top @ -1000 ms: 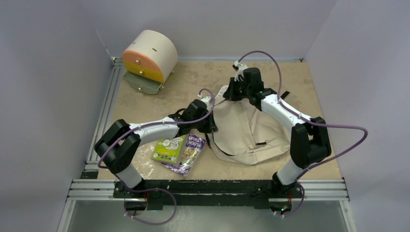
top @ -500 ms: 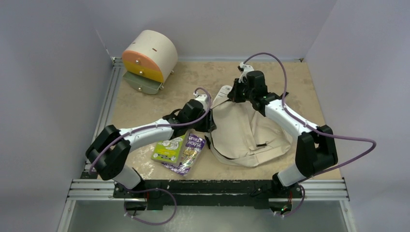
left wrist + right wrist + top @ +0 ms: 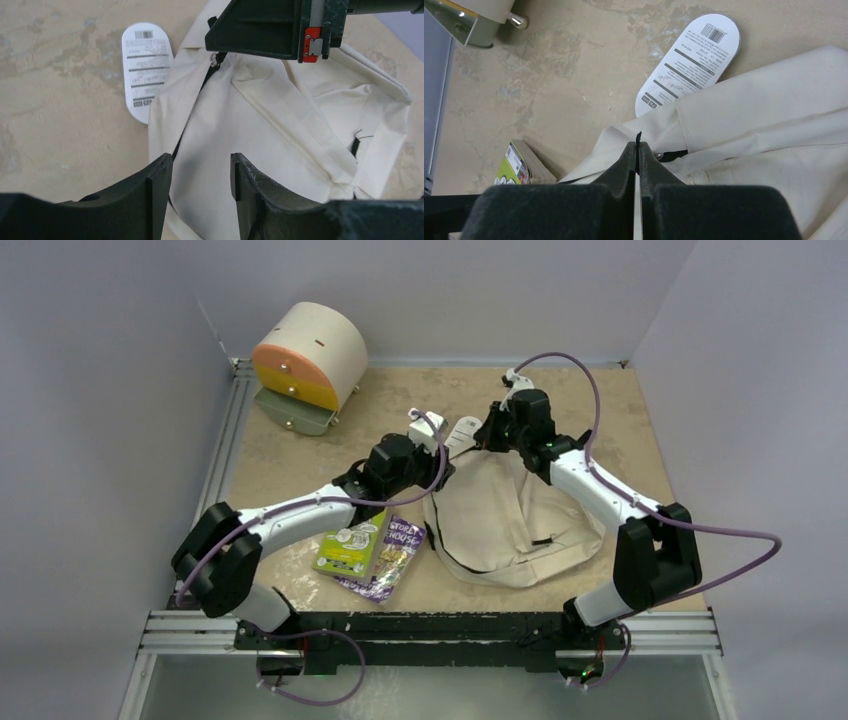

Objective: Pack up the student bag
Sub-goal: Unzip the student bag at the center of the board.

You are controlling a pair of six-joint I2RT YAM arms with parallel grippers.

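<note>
Cream student bag point(image 3: 510, 520) beneath half-parted, empty left hand point(image 3: 201, 162); right hand point(image 3: 638, 146) pinches it tight

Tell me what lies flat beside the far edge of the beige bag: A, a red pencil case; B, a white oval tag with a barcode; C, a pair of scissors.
B: the white oval tag, barcode printed at one end, lies with its other end tucked under the student bag.
</note>
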